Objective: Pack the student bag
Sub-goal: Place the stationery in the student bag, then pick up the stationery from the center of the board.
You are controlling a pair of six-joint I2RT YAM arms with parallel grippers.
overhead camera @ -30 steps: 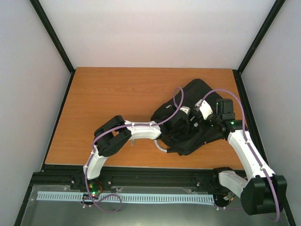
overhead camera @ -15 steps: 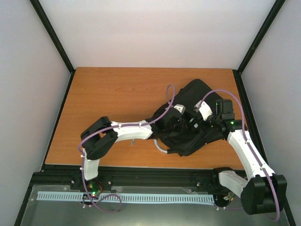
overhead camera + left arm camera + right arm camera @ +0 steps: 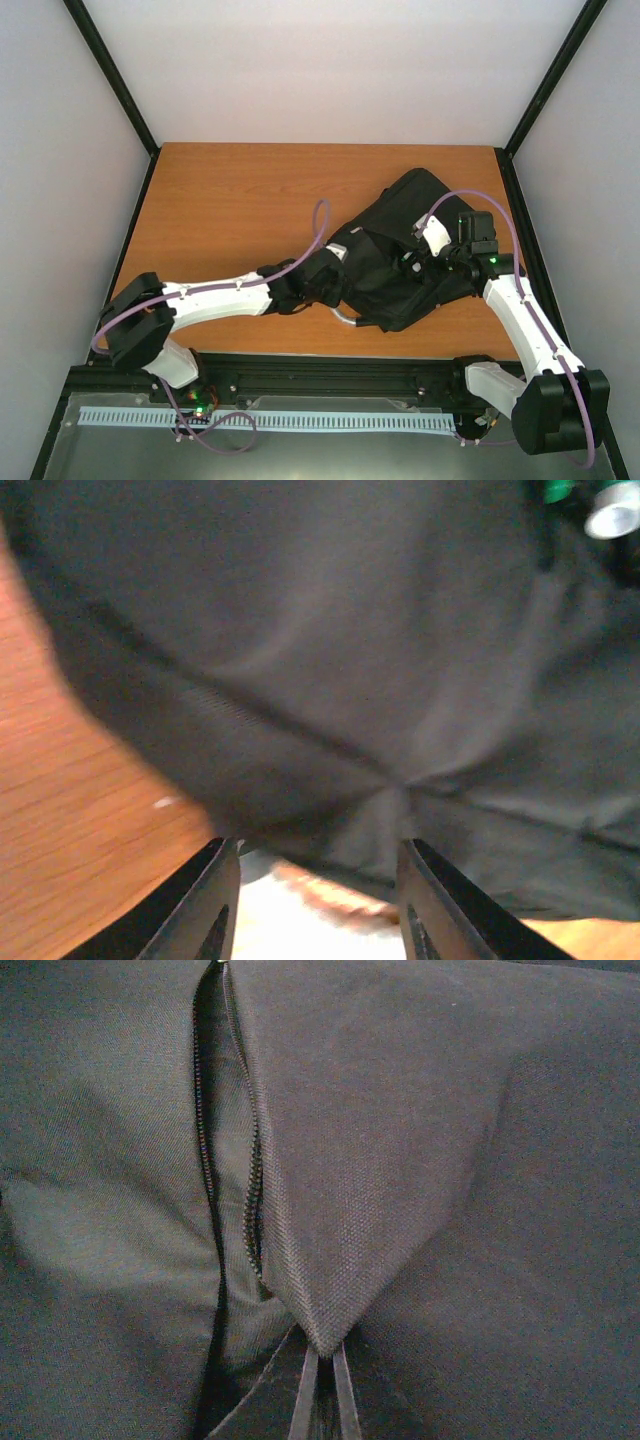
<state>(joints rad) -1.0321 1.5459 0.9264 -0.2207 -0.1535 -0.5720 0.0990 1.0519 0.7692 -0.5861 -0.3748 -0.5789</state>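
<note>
The left tool [image 3: 315, 855] stands with its two fingers [image 3: 212, 912] apart and nothing between them. Their tips sit just short of the bag [image 3: 405, 205], at its left side, and black cloth fills the wrist view beyond them. A strip of orange wood shows to the left of that cloth. It's too blurred to tell whether the tips touch the fabric.

The right tool [image 3: 322, 1365] is over the right half of the bag, its jaws together and clamped on a fold of the bag's cloth. The fabric is drawn up into a sharp peak right at the tips. Just left of that peak a zip [image 3: 205, 1160] runs away from the tool, undone, with a dark slit between its two rows of teeth.

The bag lies slanted on the right half of the worktop [image 3: 230, 210]. One corner points toward the far edge and the lower end is close to the near edge. A curved grey handle [image 3: 345, 317] sticks out from the near-left side of the bag onto the wood, just beside the left wrist.

The left arm [image 3: 215, 297] stretches low across the worktop from well left of the bag. The right arm [image 3: 520, 315] rises from the bag's near right. A purple cable [image 3: 320, 225] loops above the left wrist, close to the bag's left edge.
</note>
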